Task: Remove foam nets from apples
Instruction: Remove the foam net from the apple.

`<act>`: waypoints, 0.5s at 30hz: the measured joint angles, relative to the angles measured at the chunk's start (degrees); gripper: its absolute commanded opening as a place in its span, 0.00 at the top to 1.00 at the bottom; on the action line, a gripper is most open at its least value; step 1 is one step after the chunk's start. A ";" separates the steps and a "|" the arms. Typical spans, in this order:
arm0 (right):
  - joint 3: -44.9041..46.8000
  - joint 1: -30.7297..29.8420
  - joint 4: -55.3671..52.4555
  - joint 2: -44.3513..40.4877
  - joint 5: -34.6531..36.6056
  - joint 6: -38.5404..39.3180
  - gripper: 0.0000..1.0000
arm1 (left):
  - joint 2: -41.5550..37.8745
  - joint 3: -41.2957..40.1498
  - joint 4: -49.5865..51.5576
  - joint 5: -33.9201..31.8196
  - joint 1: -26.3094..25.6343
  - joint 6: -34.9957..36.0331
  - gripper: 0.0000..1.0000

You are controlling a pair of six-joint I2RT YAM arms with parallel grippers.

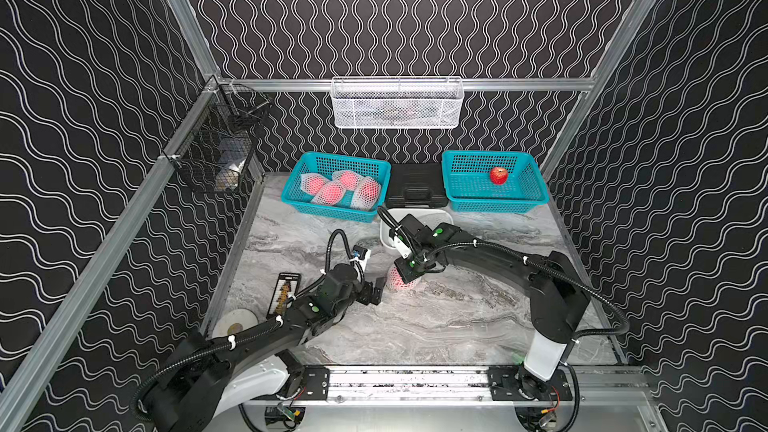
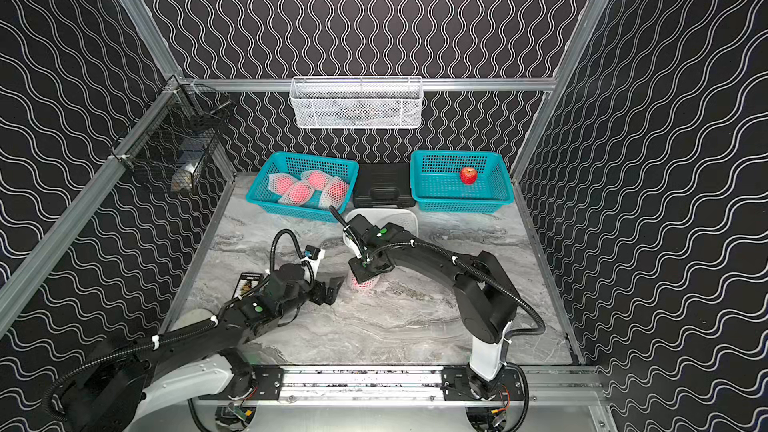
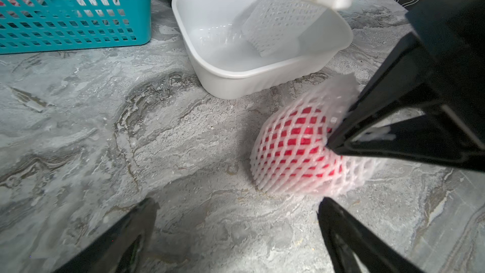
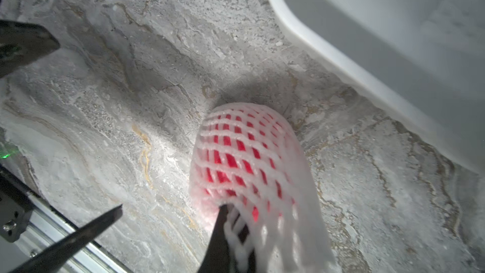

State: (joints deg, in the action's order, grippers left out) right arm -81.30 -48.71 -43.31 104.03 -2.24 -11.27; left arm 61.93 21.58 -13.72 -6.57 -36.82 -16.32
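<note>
1. Two tools are in play here. The right tool (image 3: 331, 143) reaches in from above and is pinched tight on the loose end of a foam net (image 3: 278, 137).
2. That net is wrapped round its apple (image 3: 301, 141), which sits on the marble surface (image 3: 131, 127) right under the right tool.
3. The left tool (image 1: 376, 290) is spread wide with nothing in it, low over the surface. The netted apple is just ahead of its fingertips, not touching.
4. Just past the right tool there's a white tub (image 3: 236, 74) with one empty net (image 3: 278, 22) lying in it.
5. Further out beyond the left tool, a teal basket (image 1: 328, 210) holds four more netted apples (image 1: 332, 192).
6. Beyond the right tool, a second teal basket (image 1: 498, 203) has one bare apple (image 1: 498, 175) in it.
</note>
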 measured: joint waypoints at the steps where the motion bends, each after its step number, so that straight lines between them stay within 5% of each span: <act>1: -0.63 -0.07 -0.52 0.02 -0.04 0.15 0.88 | 0.00 0.00 0.00 -0.02 0.00 0.00 0.01; 3: -1.75 -0.13 -1.18 0.02 -0.07 0.37 0.75 | 0.00 0.00 0.02 -0.02 0.00 0.02 0.01; 5: -2.80 -0.15 -1.55 0.02 -0.31 0.81 0.52 | 0.02 0.02 0.04 -0.04 0.00 0.02 0.01; 15: -5.44 -0.31 -1.77 -2.69 -1.68 2.29 0.24 | -0.79 0.17 0.33 -0.63 0.04 0.04 0.01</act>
State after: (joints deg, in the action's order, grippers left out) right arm -86.74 -49.01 -45.08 101.34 -3.92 -8.97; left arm 61.14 21.76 -13.39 -7.20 -36.77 -16.27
